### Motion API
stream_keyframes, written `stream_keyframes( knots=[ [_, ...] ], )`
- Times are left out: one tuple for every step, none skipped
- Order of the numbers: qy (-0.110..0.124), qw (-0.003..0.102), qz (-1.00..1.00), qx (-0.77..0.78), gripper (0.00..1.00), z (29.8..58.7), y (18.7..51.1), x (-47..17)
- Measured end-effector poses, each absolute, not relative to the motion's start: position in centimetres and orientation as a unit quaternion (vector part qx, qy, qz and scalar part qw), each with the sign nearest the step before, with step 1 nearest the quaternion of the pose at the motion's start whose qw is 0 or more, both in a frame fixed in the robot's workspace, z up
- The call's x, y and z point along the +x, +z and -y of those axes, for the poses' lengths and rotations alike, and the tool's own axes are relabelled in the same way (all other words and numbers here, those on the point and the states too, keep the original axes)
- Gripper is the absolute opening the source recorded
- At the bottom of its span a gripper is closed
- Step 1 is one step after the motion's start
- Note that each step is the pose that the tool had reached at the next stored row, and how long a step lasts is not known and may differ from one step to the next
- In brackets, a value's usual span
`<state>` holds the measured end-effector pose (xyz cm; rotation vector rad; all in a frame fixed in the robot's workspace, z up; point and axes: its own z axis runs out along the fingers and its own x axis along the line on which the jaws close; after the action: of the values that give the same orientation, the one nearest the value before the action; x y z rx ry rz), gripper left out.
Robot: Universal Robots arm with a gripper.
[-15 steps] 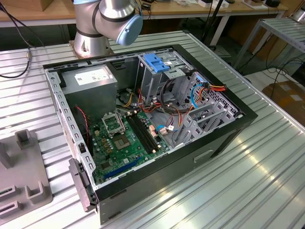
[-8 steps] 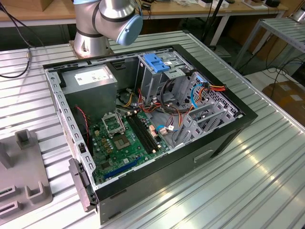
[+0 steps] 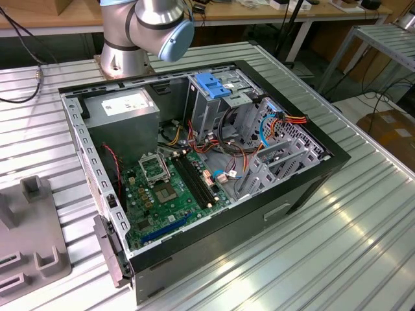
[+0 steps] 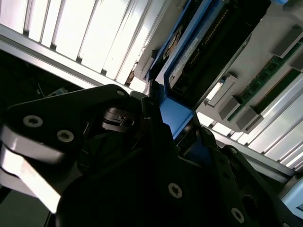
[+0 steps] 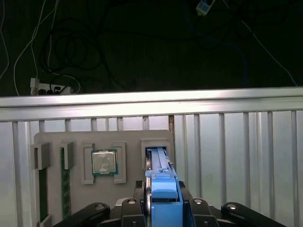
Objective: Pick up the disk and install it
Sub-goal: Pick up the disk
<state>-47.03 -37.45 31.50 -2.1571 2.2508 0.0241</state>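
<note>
Cannot follow the arm [image 3: 146, 29] past its lowest joints in the exterior view; cut off by the upper edge. Likewise the grey tray [image 3: 32, 259] at the exterior view's left, cut by the picture's edge. In the first wrist view, cannot see the near end of the disk [image 5: 164, 189]: covered by the gripper [image 5: 163, 213] and cut by the picture's edge. In the second wrist view, too dark to separate the gripper's black parts.
</note>
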Motion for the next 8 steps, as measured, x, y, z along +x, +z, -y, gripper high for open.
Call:
stream_keyframes(
  knots=[
    [0.008,0.012,-0.722,-0.692,0.37,37.5,31.8,-47.0],
    [0.008,0.012,-0.722,-0.692,0.37,37.4,32.0,-47.0],
    [0.008,0.012,-0.722,-0.692,0.37,37.4,32.3,-47.0],
    [0.008,0.012,-0.722,-0.692,0.37,37.4,32.5,-47.0],
    [0.008,0.012,-0.722,-0.692,0.37,37.4,32.8,-47.0],
    [0.008,0.012,-0.722,-0.692,0.37,37.4,33.0,-47.0],
    [0.008,0.012,-0.722,-0.692,0.37,37.5,33.3,-47.0],
    [0.008,0.012,-0.722,-0.692,0.37,37.4,33.5,-47.0]
  ],
)
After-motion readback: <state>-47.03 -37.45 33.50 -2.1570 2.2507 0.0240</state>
